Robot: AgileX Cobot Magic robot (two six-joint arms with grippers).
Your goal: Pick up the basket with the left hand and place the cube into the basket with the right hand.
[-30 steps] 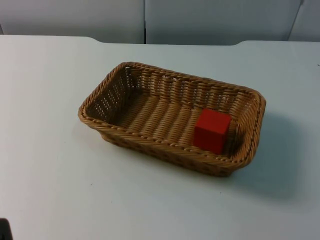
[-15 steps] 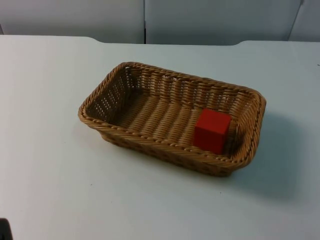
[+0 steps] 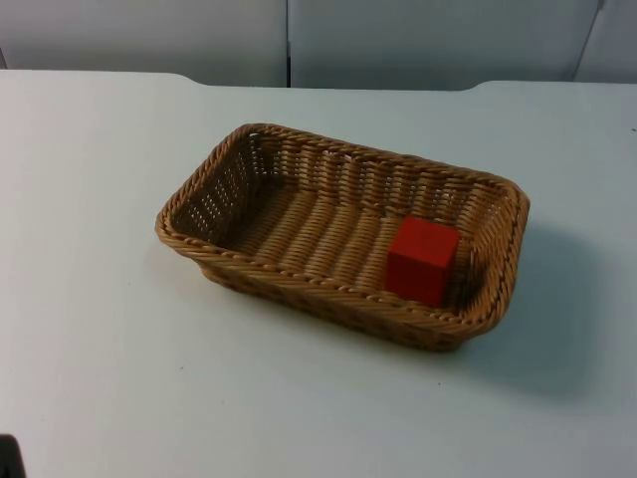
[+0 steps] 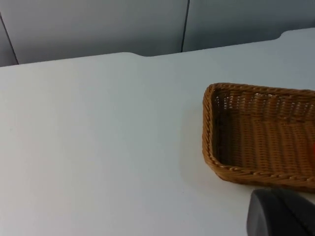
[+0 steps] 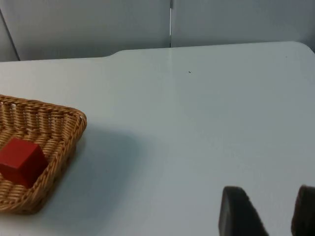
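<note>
Meanwhile, we see the wicker basket (image 3: 343, 234) resting mid-table on the white table (image 3: 100, 349), with the red cube (image 3: 422, 261) already inside at its four o'clock corner, touching the weave. Our right gripper (image 5: 266, 214) hangs over bare table well apart from the basket, fingers parted and holding nothing. Our left gripper (image 4: 280, 214) waits near the basket's short end; it is fully shut, holding nothing
</note>
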